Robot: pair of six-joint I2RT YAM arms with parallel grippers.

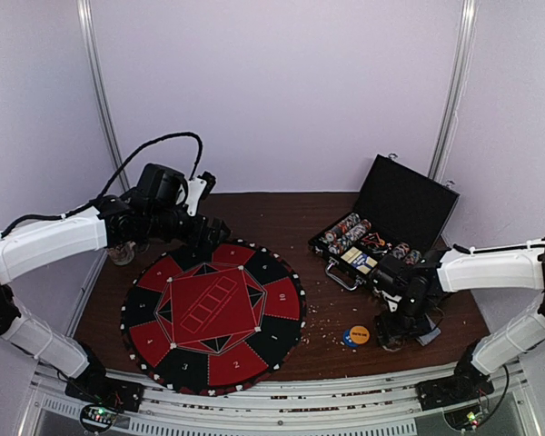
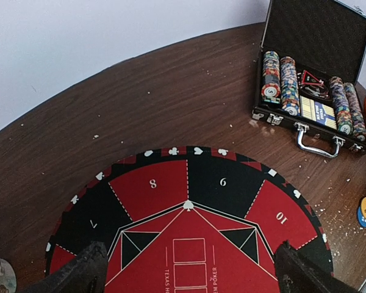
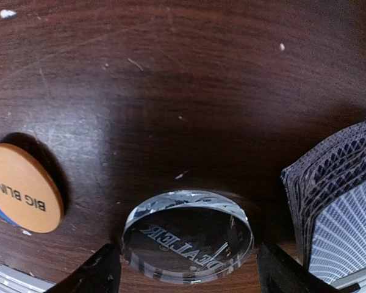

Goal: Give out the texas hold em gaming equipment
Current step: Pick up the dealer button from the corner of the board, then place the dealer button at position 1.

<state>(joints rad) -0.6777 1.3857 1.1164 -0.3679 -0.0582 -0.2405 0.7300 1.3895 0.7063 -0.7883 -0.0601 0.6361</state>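
A clear round disc engraved "DEALER" (image 3: 188, 235) lies flat on the wooden table. My right gripper (image 3: 188, 268) is low over it and open, one finger close to each side of the disc. Left of it, a yellow "BIG BLIND" disc (image 3: 21, 186) rests on a blue one. A stack of grey-blue-backed cards (image 3: 335, 207) stands just right of the gripper. From above, the right gripper (image 1: 392, 334) is beside the yellow disc (image 1: 356, 335). Rows of striped chips (image 1: 345, 233) fill the case. My left gripper (image 2: 189, 268) hangs wide open and empty over the mat's far side.
The round red-and-black mat (image 1: 213, 313) covers the table's left-centre. The open black case (image 1: 409, 207) stands at the back right, lid up, handle toward me. A small glass jar (image 1: 121, 252) sits by the mat's far left. White crumbs dot the wood.
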